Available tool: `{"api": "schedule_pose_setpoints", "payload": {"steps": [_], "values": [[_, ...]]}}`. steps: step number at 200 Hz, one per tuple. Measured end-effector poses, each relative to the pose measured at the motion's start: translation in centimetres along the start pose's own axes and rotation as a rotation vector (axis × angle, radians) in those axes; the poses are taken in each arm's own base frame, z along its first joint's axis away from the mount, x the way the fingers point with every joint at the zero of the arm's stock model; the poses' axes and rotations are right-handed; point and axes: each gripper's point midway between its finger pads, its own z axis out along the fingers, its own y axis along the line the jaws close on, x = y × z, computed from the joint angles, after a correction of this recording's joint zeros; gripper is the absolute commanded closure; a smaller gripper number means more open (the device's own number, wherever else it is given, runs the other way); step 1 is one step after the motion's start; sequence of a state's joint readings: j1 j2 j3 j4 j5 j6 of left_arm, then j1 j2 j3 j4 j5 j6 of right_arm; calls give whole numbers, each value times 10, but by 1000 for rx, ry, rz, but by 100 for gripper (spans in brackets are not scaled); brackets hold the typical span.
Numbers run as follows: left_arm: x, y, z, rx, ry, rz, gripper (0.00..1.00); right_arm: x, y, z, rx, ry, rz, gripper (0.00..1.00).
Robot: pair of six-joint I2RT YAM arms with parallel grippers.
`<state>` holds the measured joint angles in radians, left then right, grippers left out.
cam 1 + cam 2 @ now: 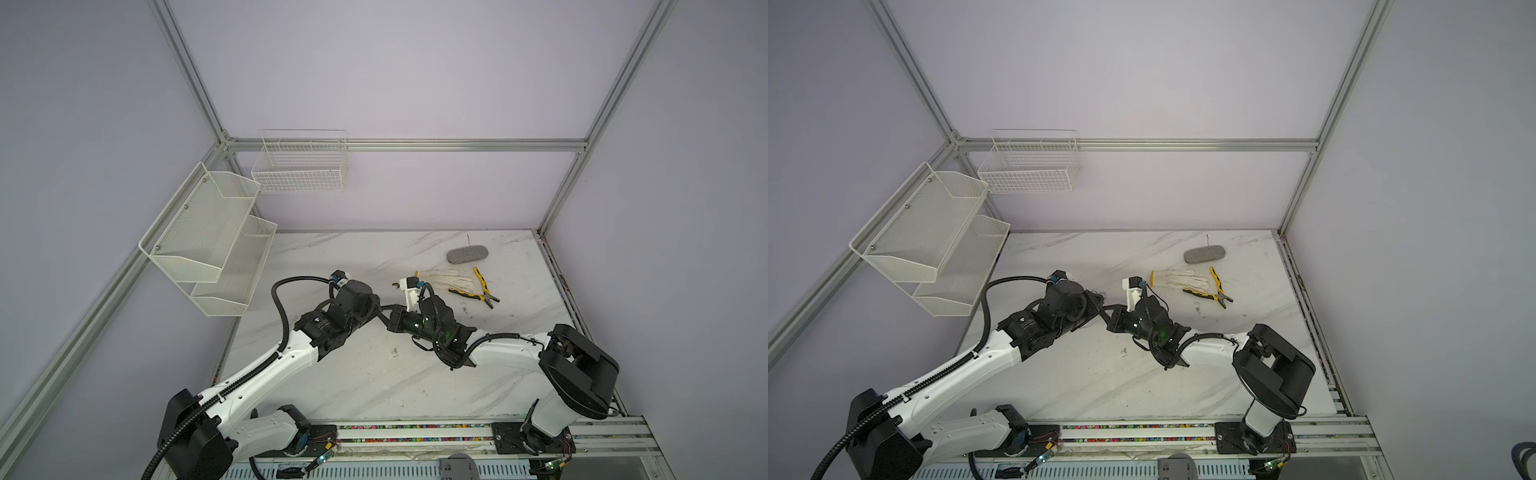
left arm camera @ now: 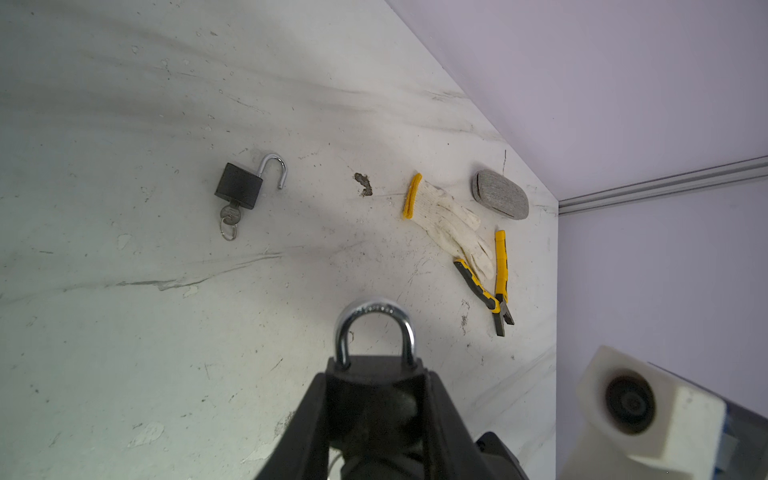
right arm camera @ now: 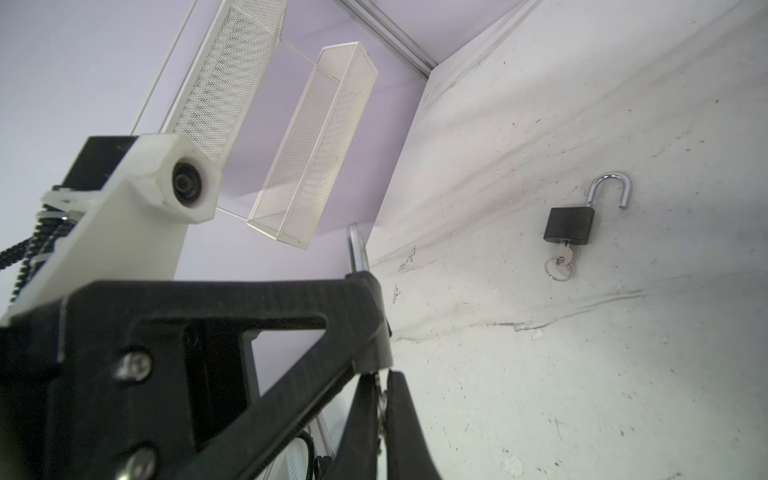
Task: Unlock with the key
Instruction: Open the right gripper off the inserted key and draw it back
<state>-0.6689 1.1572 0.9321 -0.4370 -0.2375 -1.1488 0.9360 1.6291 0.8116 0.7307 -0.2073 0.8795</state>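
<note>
Left gripper point(image 2: 376, 376): clamped on the black body of a closed padlock point(image 2: 376, 309); the silver shackle is shut and points away from the wrist; held above the table point(image 1: 374, 374), near its middle.
Right gripper point(image 3: 382, 385): fingers together, pinching a thin bit of metal, apparently the key point(image 3: 379, 400); it sits just beside the underside of the left gripper; whether the key has entered the lock cannot be told.
Open padlock point(image 2: 240, 191): black, lying flat on the table, shackle swung free; a second key point(image 2: 229, 214) with a ring is in its keyhole.
Glove point(image 1: 444, 279): white with a yellow cuff; its fingertips lie between the handles of the pliers point(image 1: 482, 291).
Grey case point(image 1: 466, 254): oval, near the back wall.
Mesh shelf point(image 1: 208, 232): white, two-tiered, on the left wall.
</note>
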Motion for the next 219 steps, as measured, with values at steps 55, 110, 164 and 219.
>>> {"api": "schedule_pose_setpoints", "payload": {"steps": [55,110,164,219], "values": [[-16,-17,-16,157,-85,-57,100,-17,24,-3,-125,-23,40,100],[-30,-45,-23,289,-128,-60,100,-42,42,-12,-241,-65,97,100],[-33,-50,-25,319,-138,-22,100,-47,44,-13,-252,-82,85,100],[-27,-40,-23,269,-130,73,100,-37,36,-11,-190,-63,-3,77]]}}
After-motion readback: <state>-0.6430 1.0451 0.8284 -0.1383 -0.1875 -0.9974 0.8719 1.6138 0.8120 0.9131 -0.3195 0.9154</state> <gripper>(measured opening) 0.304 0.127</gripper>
